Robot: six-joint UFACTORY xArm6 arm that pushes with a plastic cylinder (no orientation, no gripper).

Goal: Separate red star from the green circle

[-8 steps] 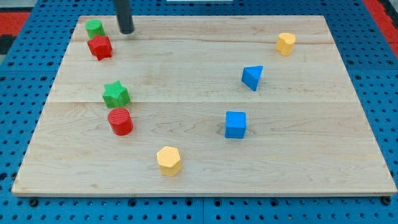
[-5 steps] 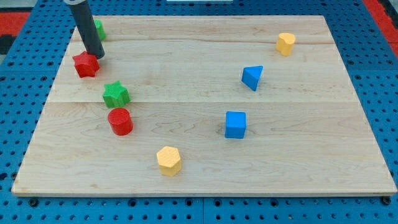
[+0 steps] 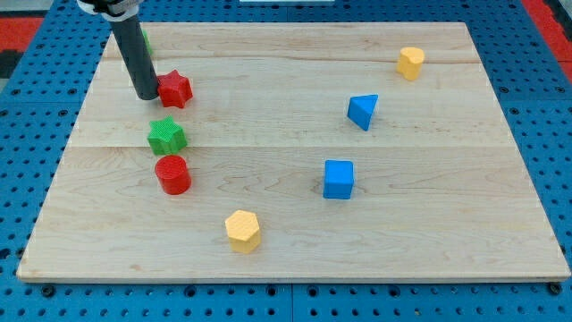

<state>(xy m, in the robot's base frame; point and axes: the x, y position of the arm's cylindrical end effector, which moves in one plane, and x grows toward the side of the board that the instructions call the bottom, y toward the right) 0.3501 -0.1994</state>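
The red star (image 3: 175, 88) lies on the wooden board (image 3: 286, 224) in the upper left part of the view. My tip (image 3: 146, 94) touches its left side. The green circle (image 3: 144, 38) sits near the board's top left corner and is mostly hidden behind my rod; only a sliver shows. The red star is well below and to the right of it, with a clear gap between them.
A green star (image 3: 166, 137) lies just below my tip, with a red cylinder (image 3: 172, 174) under it. A yellow hexagon (image 3: 243, 231) is near the bottom edge. A blue cube (image 3: 339, 179), a blue triangle (image 3: 361, 112) and a yellow block (image 3: 410, 63) lie at right.
My rod swung down between the green circle and the red star, then pushed the star first down-left and now rightward. The star now lies farther from the circle.
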